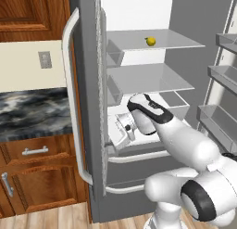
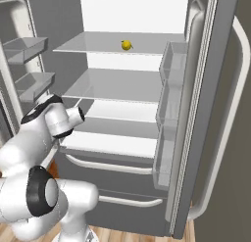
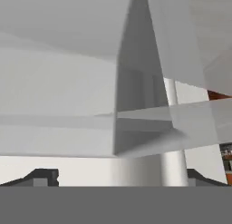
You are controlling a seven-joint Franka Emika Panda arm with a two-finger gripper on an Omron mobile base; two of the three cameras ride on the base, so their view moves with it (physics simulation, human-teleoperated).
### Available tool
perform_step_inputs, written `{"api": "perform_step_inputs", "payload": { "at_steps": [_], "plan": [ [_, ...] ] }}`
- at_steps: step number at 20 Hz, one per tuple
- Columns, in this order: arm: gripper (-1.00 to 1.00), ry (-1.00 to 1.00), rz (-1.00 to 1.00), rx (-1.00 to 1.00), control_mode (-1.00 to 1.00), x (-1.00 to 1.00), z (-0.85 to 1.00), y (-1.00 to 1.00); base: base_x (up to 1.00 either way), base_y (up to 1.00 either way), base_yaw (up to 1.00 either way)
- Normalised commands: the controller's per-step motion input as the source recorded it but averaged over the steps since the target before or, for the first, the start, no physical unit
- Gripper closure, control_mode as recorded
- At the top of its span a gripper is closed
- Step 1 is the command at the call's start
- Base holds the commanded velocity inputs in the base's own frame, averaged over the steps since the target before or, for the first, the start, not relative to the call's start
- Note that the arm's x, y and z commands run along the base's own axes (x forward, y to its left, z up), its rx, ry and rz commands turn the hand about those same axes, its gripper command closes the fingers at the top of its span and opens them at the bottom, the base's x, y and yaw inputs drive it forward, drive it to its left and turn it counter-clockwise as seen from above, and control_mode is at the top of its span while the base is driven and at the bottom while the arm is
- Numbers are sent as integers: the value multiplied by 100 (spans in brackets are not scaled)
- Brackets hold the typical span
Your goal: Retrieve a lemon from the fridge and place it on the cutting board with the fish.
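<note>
The fridge [image 1: 88, 84] stands with both doors swung open, its white inside and glass shelves showing. A small yellow lemon [image 1: 150, 41] lies alone on the upper glass shelf, also seen as the lemon [image 2: 126, 45] from the right base. My gripper [image 1: 116, 130] sits low inside the fridge, well below the lemon, by the bottom shelf and facing the left door's bins. In the hand view the gripper [image 3: 120, 180] is open, fingertips [image 3: 41, 177] wide apart with nothing between them, looking at a door bin close up. The cutting board and the fish are out of view.
Door bins [image 2: 169, 104] line the near door and more bins [image 1: 222, 75] hang on the far door. Long white handles [image 1: 139, 156] cross the lower drawers. A dark marble counter [image 1: 32, 112] over wooden cabinets [image 1: 37, 177] lies left of the fridge.
</note>
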Motion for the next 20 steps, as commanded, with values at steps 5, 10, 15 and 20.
{"api": "perform_step_inputs", "payload": {
  "at_steps": [5, 10, 15, 20],
  "plan": [
    [-100, 0, -20, 0, -100, -46, 6, 56, 0, 0, 0],
    [-100, 6, -14, -4, -100, -6, 5, -4, 0, 0, 0],
    [-100, 18, -4, -2, -100, 21, 26, -83, 0, 0, 0],
    [-100, 14, 0, 0, -100, 18, 28, -100, 0, 0, 0]
  ]
}}
